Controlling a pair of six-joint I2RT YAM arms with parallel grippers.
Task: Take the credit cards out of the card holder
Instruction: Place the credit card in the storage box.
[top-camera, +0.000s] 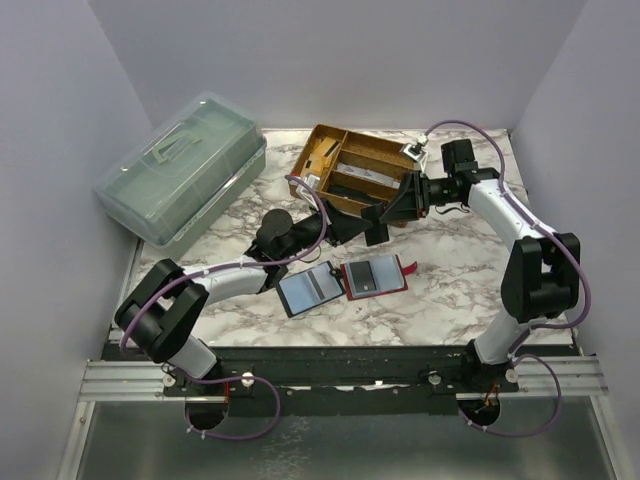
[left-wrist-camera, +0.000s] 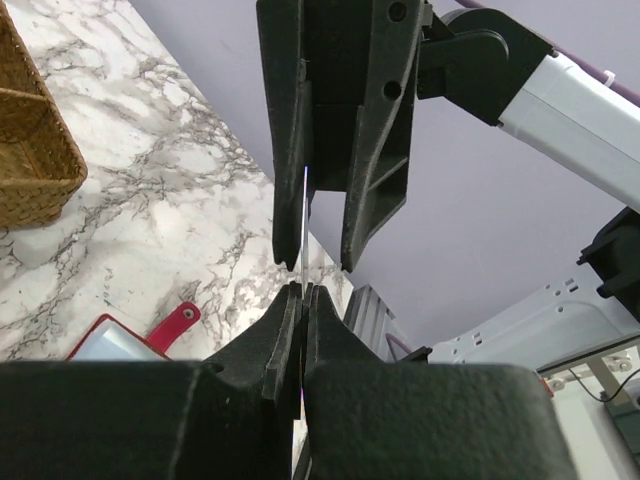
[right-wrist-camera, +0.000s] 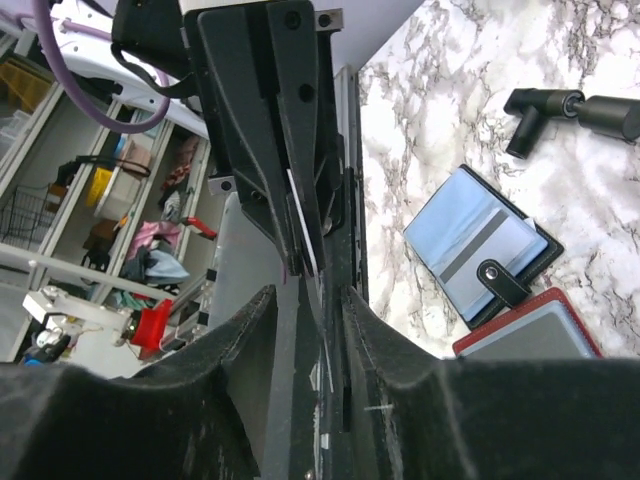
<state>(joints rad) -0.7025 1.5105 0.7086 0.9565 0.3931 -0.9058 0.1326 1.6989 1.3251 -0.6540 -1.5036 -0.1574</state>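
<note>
A credit card (left-wrist-camera: 303, 215), seen edge-on as a thin pale line, hung in mid-air at the centre of the overhead view, above the marble table (top-camera: 450, 285). The left gripper (left-wrist-camera: 302, 300) was clamped tight on one edge of it. The right gripper (left-wrist-camera: 318, 265) faced it from the opposite side. Its jaws were narrowed around the card's free edge, with a gap showing on one side, so it was not yet pinching.

This looked like a hand-over between the arms. The next move would call for the right jaws to close fully before the left ones let go.

Just below centre, two holders lay open side by side. The dark card holder (top-camera: 333, 283) showed a blue-grey card (top-camera: 300, 292) with a dark stripe, and the red card holder (top-camera: 397, 280) showed a grey card (top-camera: 367, 277), so more seemed left to pull.

A wicker tray (top-camera: 385, 143) stood at upper centre and a lidded plastic box (top-camera: 185, 170) at upper left. No writing or brand could be read.
</note>
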